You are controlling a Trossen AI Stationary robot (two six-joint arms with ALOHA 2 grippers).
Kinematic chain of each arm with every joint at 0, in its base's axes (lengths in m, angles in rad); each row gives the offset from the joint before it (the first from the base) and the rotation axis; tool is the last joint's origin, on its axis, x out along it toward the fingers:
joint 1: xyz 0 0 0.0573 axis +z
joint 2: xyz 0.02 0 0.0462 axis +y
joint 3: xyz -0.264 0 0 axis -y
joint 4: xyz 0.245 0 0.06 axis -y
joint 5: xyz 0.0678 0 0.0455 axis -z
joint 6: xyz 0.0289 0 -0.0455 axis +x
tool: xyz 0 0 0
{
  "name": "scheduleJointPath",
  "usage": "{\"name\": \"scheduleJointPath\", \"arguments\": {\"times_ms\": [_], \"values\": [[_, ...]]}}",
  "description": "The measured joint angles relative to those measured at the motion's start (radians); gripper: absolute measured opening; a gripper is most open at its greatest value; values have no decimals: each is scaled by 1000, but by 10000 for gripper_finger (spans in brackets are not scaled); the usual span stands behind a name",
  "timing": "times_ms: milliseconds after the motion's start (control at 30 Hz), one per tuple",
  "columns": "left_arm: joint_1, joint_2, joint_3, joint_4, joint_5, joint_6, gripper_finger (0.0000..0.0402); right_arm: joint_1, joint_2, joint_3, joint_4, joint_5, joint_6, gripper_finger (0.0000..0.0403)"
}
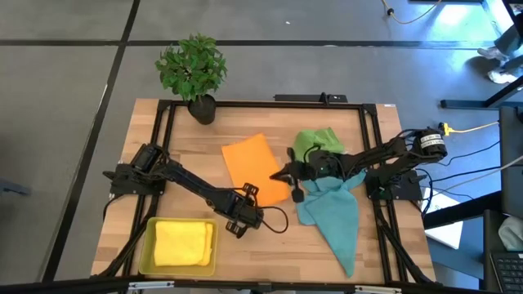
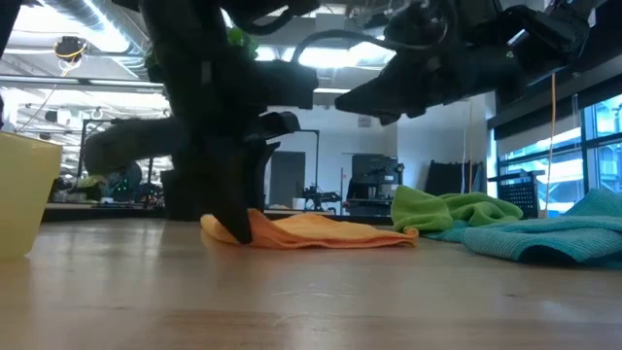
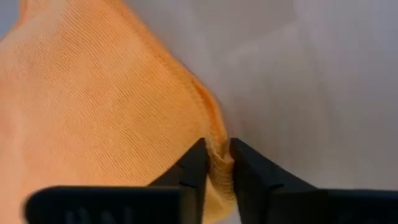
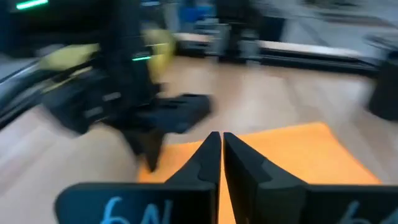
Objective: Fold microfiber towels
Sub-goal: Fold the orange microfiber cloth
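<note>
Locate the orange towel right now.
High view: the orange towel lies flat mid-table, left of the green towel; the left gripper pinches its near corner.

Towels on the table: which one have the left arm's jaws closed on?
The orange towel, the only one lying flat; the left gripper pinches its near corner. The green towel and teal towel lie crumpled to its right.

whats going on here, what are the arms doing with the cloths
The left end effector has pinched a corner of the orange towel, which lies flat on the table. The right end effector hovers shut above that towel's far edge. Green towel and teal towel wait unfolded; a yellow towel sits in the tray.
</note>
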Motion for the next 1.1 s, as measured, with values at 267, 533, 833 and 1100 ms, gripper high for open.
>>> {"name": "scheduleJointPath", "arguments": {"times_ms": [267, 533, 833, 1100], "values": [[-14, 0, 0, 61, 13, -102, 3, 0, 0, 0, -120, -124, -52, 103], [-34, -1, 0, 130, 17, -124, 1, 0, 0, 0, -149, -190, -80, 217], [-54, -2, 0, 195, 12, -96, 0, 11, 0, 0, -199, -195, -73, 248], [-59, -4, 0, 189, 9, -73, 0, 60, 0, 0, -206, -158, -74, 244]]}}
